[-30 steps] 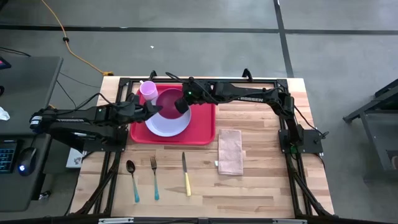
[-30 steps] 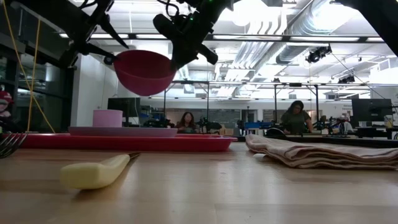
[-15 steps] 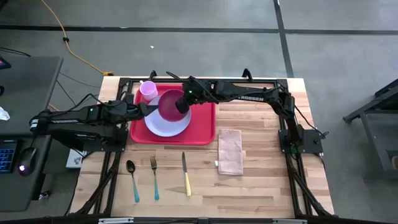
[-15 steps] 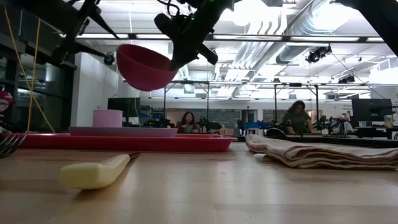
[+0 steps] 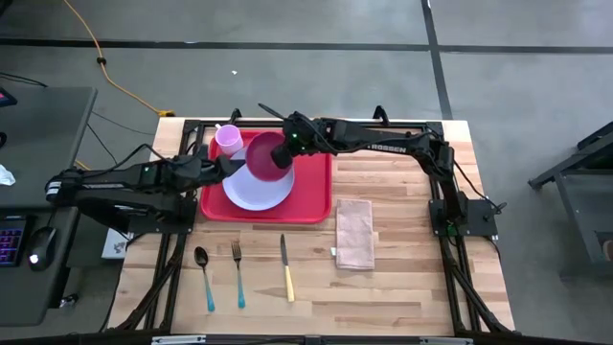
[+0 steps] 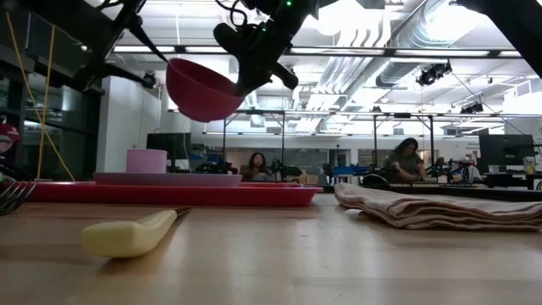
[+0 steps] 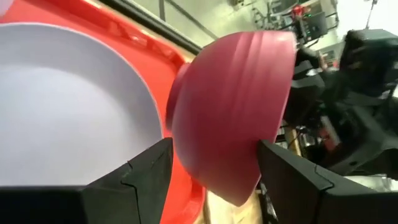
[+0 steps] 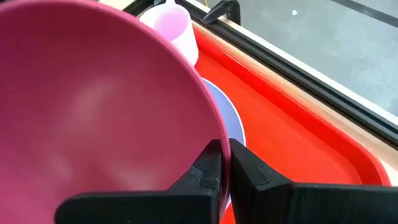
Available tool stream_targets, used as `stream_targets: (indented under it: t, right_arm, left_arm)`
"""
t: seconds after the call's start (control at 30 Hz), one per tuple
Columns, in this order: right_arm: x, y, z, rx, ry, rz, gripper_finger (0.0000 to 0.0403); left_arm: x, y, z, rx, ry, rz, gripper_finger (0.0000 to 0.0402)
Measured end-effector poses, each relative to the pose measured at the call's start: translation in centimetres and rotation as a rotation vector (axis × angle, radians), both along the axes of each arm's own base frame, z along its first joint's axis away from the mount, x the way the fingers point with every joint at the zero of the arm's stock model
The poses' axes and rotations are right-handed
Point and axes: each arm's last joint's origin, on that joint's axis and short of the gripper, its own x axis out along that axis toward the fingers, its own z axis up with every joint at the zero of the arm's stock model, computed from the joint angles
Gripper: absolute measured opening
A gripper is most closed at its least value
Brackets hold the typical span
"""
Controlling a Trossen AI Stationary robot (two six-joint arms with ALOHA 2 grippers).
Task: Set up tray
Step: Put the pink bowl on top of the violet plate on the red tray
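Observation:
The red tray (image 5: 311, 187) lies on the table with a round lavender plate (image 5: 254, 192) on it and a pink cup (image 5: 228, 141) standing in its far left corner. My right gripper (image 5: 284, 158) is shut on a magenta bowl (image 5: 264, 153) and holds it tilted in the air above the plate (image 6: 169, 179). My left gripper (image 5: 237, 165) is open, reaching in from the table's left. In the left wrist view its fingers (image 7: 146, 171) stand on either side of the bowl (image 7: 230, 118). My right gripper pinches the bowl's rim (image 8: 219, 140) on the side toward the table's right, one finger inside the bowl and one outside. The bowl is lifted clear and tilted, its rim higher on the left arm's side (image 6: 169, 61). My left gripper: whether its fingers touch the bowl, I cannot tell.
On the bare wood near the table's near edge lie a spoon (image 5: 203, 278), a fork (image 5: 237, 273) and a yellow-handled knife (image 5: 286, 270). A folded beige napkin (image 5: 354, 233) lies right of the tray. People sit in the room beyond the table (image 6: 406, 161).
The bowl has tipped from level to slanting in my right gripper. My left gripper drew back toward the table's left, then came toward the bowl again.

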Motion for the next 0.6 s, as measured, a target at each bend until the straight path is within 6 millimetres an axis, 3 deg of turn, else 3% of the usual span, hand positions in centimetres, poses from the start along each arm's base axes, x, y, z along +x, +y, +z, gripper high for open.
stream_targets:
  t: [0.6]
  right_arm:
    - [-0.30,-1.05,-0.09,-0.024,0.018,-0.025,0.0000]
  left_arm:
    - [0.60,0.24,0.04,0.036,-0.006,0.075,0.0266]
